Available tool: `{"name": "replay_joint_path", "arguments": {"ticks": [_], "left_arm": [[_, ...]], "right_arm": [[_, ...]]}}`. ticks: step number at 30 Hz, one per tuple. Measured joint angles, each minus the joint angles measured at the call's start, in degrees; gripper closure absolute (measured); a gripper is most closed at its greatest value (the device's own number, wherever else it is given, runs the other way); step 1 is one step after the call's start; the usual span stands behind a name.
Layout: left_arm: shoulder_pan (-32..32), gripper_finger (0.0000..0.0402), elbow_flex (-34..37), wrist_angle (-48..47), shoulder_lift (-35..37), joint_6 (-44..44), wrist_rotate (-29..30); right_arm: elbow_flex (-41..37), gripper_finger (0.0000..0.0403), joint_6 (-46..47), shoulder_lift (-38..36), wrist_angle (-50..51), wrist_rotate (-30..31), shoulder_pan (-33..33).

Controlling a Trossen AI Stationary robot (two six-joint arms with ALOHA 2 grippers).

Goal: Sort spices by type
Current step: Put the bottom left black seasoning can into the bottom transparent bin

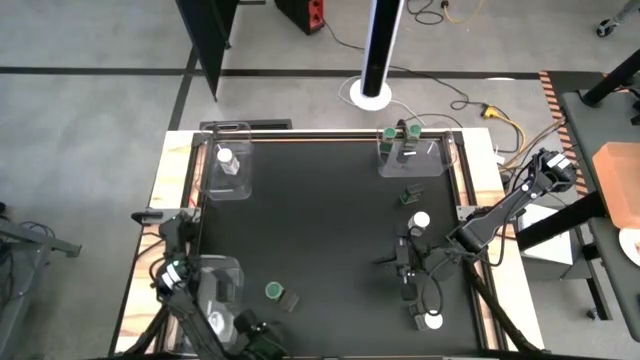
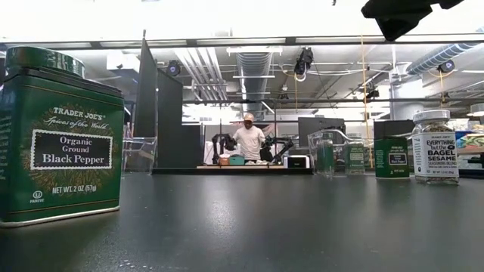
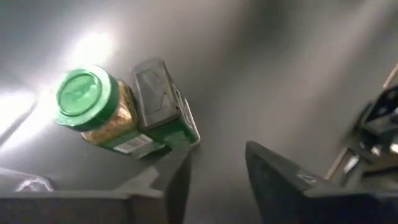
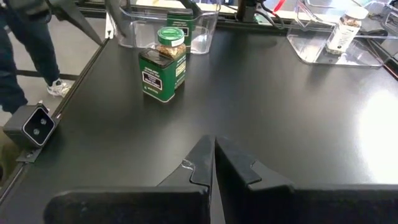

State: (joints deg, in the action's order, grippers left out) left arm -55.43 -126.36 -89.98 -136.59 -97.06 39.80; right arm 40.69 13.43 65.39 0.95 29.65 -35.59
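The matte black surface (image 1: 320, 230) carried clear plastic trays: one at the far left (image 1: 228, 170) held a white-lidded jar (image 1: 226, 158), one at the far right (image 1: 412, 155) held green-lidded spices (image 1: 388, 133), and a third sat near the left arm (image 1: 215, 290). In the left wrist view, the left gripper (image 3: 217, 168) hovered with its jaws spread over a round green-lidded glass jar (image 3: 93, 106) touching a squarish green tin (image 3: 163, 106). The right gripper (image 4: 213, 163), jaws pressed together and empty, sat low over the surface near a white-lidded jar (image 1: 421, 220) and a dark tin (image 1: 410, 196); another white lid (image 1: 433, 321) lay nearer. A large green pepper tin (image 2: 60, 136) blocked much of the low view's left.
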Motion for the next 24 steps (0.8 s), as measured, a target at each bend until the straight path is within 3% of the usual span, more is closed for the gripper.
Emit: {"name": "replay_joint_path", "arguments": {"ticks": [6, 11, 17, 24], "left_arm": [[-0.1, 0.0182, 6.5, 0.0, 0.0, -5.0, 1.2], [-0.2, 0.0145, 12.0, 0.2, 0.0, -11.7, -0.2], [-0.1, 0.0137, 15.8, 4.2, 0.0, -13.5, 0.7], [-0.1, 0.0151, 17.5, 5.5, 0.0, -12.5, 6.2]], "right_arm": [[0.0, 0.0394, 0.0, 0.0, 0.0, 0.0, 0.0], [0.0, 0.0394, 0.0, 0.0, 0.0, 0.0, 0.0], [0.0, 0.0394, 0.0, 0.0, 0.0, 0.4, 0.0], [0.0, 0.0394, 0.1, 0.0, 0.0, 0.5, 0.0]]}}
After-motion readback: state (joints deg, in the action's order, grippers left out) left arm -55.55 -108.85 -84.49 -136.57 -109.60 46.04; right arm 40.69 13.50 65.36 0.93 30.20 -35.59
